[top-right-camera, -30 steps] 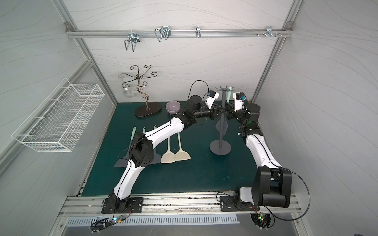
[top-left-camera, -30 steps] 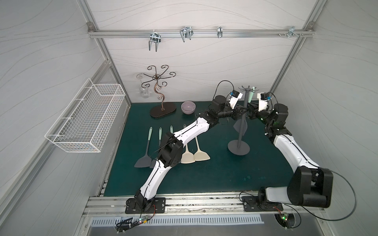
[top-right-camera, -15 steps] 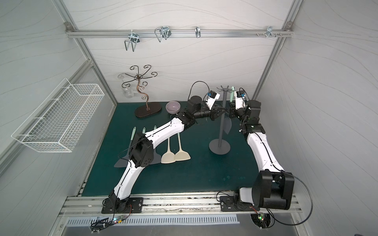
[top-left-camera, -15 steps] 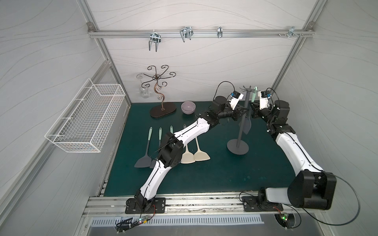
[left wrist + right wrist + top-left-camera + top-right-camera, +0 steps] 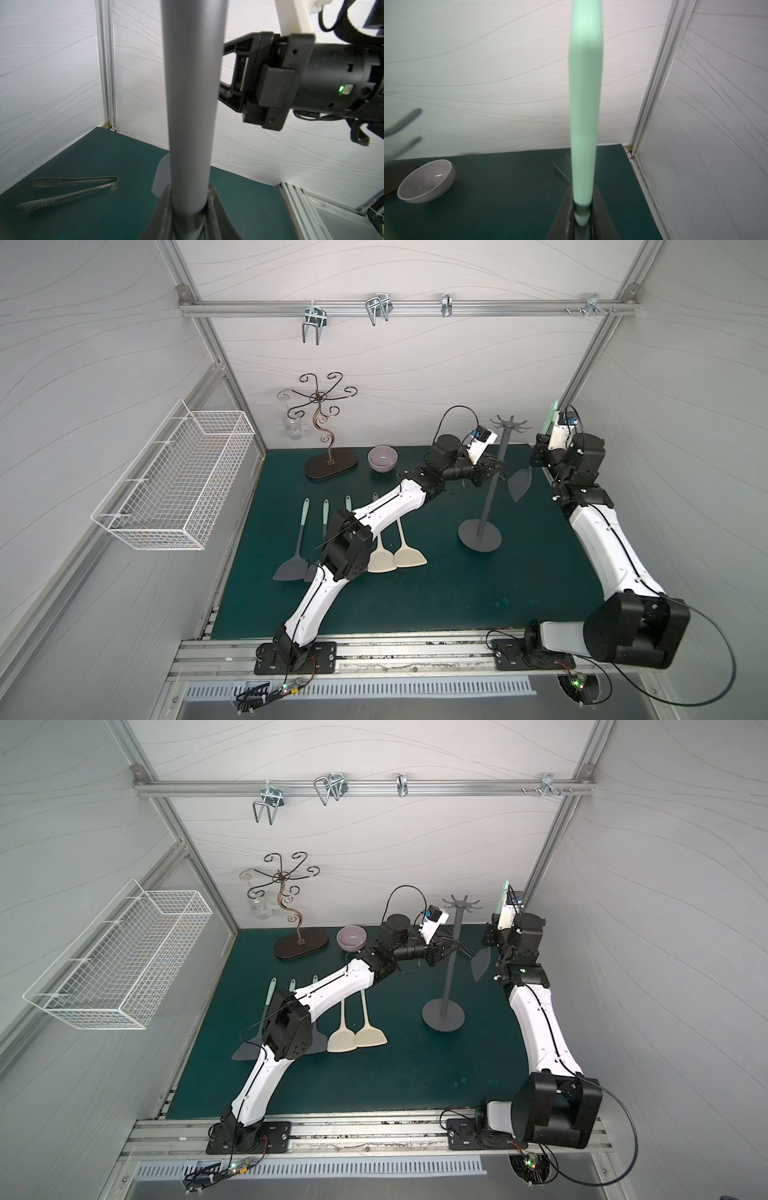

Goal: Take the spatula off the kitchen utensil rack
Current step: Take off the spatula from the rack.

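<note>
A second ago the spatula (image 5: 519, 486) hung at the kitchen utensil rack (image 5: 491, 493). It now hangs clear of the hooks to the rack's right, near the back corner. The right hand (image 5: 582, 216) is closed narrowly on its mint handle. The left hand (image 5: 188, 200) clamps the rack's pole, and the rack's base sits on the table (image 5: 415, 605).

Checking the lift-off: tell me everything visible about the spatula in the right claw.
The spatula has a mint-green handle and a flat, dark grey, plastic-looking blade. It is held near upright, handle up, blade down, clear of the mat, beside the pole of the kitchen utensil rack and off its hooks. The right claw is shut on its handle.
</note>
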Tool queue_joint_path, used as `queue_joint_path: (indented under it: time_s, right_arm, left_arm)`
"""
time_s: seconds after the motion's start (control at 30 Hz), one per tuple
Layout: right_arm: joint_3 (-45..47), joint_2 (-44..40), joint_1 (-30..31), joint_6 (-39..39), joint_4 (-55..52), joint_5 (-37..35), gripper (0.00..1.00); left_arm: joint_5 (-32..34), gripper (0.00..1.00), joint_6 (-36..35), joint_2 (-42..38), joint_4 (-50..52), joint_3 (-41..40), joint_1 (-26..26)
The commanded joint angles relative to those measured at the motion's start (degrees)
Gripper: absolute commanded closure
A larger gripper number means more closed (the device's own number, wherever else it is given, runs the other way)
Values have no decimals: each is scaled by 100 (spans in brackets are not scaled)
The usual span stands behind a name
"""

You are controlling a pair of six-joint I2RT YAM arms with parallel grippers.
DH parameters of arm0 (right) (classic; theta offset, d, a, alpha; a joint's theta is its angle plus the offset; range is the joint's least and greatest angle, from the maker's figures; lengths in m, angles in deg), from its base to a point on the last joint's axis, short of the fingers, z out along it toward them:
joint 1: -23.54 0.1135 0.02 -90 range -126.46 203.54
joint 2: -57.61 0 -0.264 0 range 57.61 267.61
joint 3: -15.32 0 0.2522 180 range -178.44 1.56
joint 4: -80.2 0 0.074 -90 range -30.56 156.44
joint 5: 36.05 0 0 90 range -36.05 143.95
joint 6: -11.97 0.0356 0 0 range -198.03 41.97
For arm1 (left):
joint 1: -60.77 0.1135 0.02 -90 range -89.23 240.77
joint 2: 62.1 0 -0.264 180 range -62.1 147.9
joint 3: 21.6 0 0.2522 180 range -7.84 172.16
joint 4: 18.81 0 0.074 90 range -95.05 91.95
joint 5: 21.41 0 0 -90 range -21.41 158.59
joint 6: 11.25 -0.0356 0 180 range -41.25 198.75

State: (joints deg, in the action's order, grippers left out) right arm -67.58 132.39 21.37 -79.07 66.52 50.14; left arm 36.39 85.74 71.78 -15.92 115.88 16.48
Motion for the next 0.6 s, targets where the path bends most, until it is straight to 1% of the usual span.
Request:
queue_joint_path:
  time_s: [0.0, 0.07, 0.13, 0.17, 0.2, 0.27, 0.4, 0.5, 0.53, 0.57]
  right_arm:
    - [-84, -512, -11, 150, -458, -727, 100]
    - [-237, -658, -11, 100, -728, -910, 100]
    - [-453, -756, -11, 48, -959, -1055, 100]
    - [-588, -801, -11, 35, -1087, -1117, 100]
    - [-684, -849, -11, 25, -1181, -1151, 100]
    - [-876, -952, -11, -1, -1339, -1173, 100]
    - [-1148, -1179, -10, -2, -1639, -1060, 100]
    - [-1349, -1385, -11, 3, -1892, -716, 100]
    - [-1400, -1469, -11, 4, -1957, -538, 100]
    - [-1467, -1549, -11, 6, -2030, -331, 100]
  left_arm:
    - [-140, 91, -279, 74, -219, 23, 55]
    - [-225, 75, -259, -84, -444, -336, 21]
    - [-209, 65, -284, -244, -553, -628, -9]
    - [-190, 57, -293, -316, -571, -742, -29]
    - [-173, 51, -295, -382, -604, -850, -31]
    - [-133, 43, -298, -518, -648, -1036, -53]
    - [-36, 34, -304, -799, -718, -1343, -53]
    - [55, 27, -319, -1077, -793, -1672, -60]
    - [89, 22, -328, -1198, -810, -1770, -53]
    - [122, 20, -340, -1323, -839, -2028, -53]
